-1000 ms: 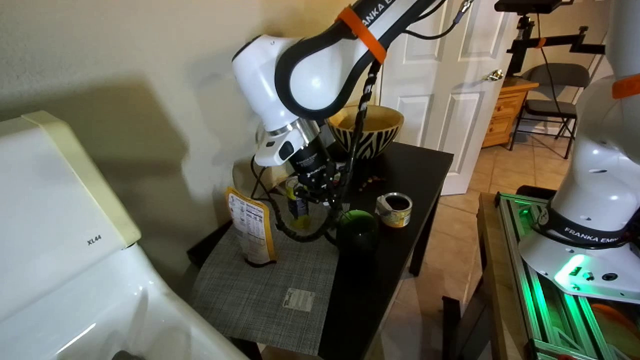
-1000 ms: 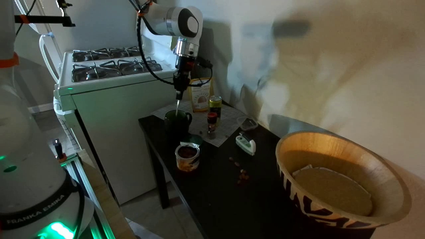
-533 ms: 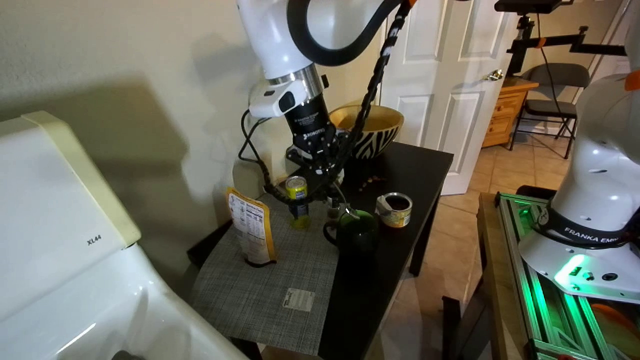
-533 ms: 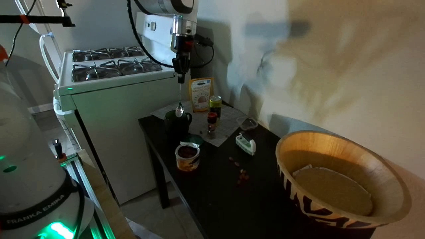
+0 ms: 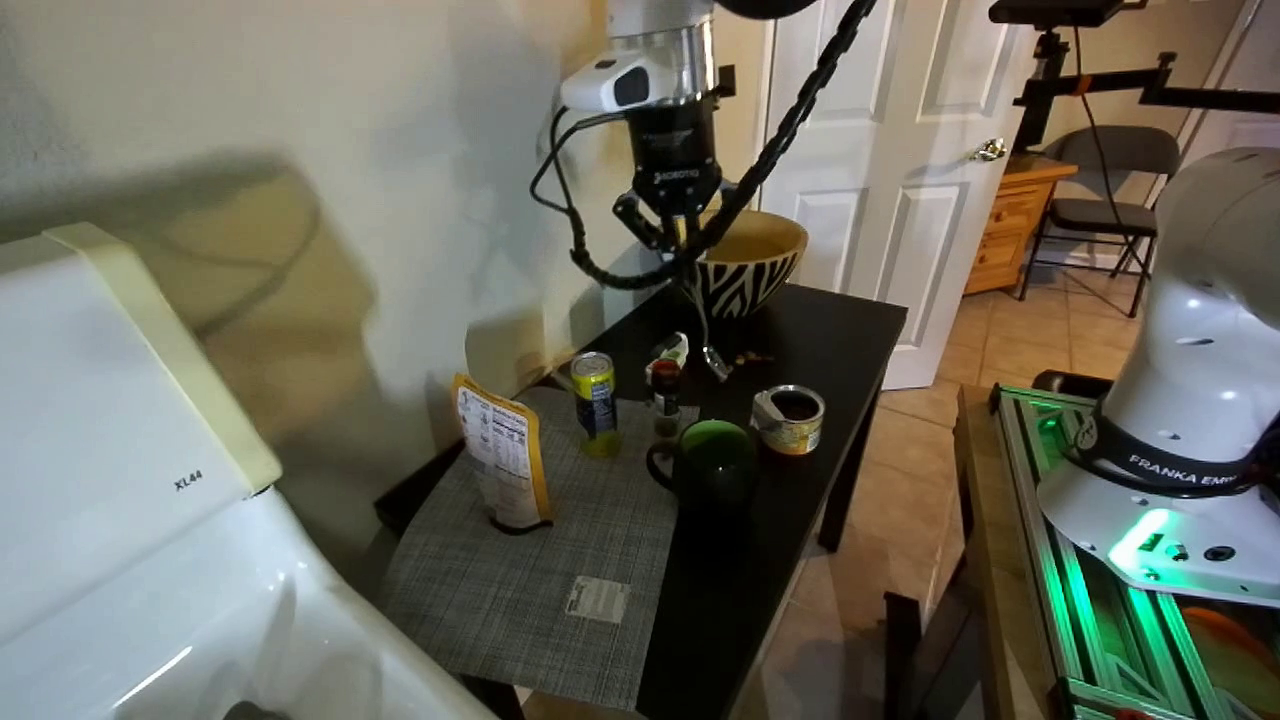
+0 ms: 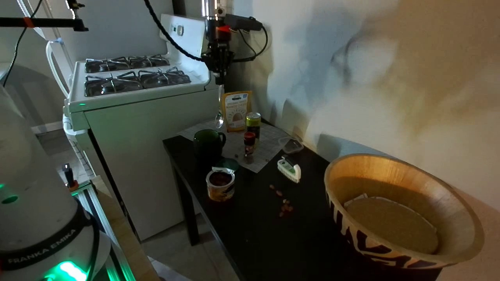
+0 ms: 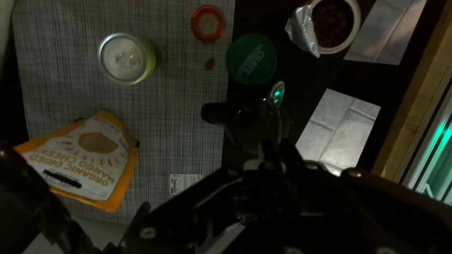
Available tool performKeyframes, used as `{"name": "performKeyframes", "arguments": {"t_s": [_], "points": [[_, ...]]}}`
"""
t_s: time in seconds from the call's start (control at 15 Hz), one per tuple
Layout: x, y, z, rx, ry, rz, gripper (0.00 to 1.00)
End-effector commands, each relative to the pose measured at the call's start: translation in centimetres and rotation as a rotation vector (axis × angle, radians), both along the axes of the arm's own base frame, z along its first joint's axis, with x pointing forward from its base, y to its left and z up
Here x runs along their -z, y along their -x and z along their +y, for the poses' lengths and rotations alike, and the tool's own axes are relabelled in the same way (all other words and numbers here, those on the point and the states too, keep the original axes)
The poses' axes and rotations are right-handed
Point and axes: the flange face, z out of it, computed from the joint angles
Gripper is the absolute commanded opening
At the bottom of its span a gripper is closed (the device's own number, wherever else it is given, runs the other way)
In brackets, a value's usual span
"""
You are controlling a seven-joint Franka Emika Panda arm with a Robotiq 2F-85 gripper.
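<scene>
The gripper [image 6: 220, 79] is closed on a metal spoon [image 6: 219, 118], which hangs from it bowl downward, clear of the dark table [image 6: 250, 234]. Below the gripper and the spoon's tip stands a green mug [image 6: 208, 146], with an open can [image 6: 220, 192] near it. Off to the gripper's side, also lower, a mango pouch [image 7: 84, 158] and a slim can [image 7: 120, 60] stand on a grey placemat [image 7: 183, 134].

The end effector [image 6: 220, 80] grips a spoon [image 6: 219, 118] above the table [image 6: 254, 234].
</scene>
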Motion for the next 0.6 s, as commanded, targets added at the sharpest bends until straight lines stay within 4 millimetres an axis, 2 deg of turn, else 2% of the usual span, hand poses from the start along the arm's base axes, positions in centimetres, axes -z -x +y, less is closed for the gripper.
{"name": "performKeyframes", "arguments": {"t_s": [0.0, 0.2, 0.4, 0.47, 0.53], "points": [[-0.7, 6.5, -5.0, 0.184, -0.052, -0.056, 0.02], [-0.6, 11.2, -8.3, 0.337, -0.067, -0.071, 0.02], [0.5, 15.7, -10.7, 0.488, -0.074, -0.095, 0.02], [-0.2, 11.9, -9.9, 0.407, -0.057, -0.042, 0.08], [0.1, 13.4, -10.4, 0.442, -0.063, -0.048, 0.08]]}}
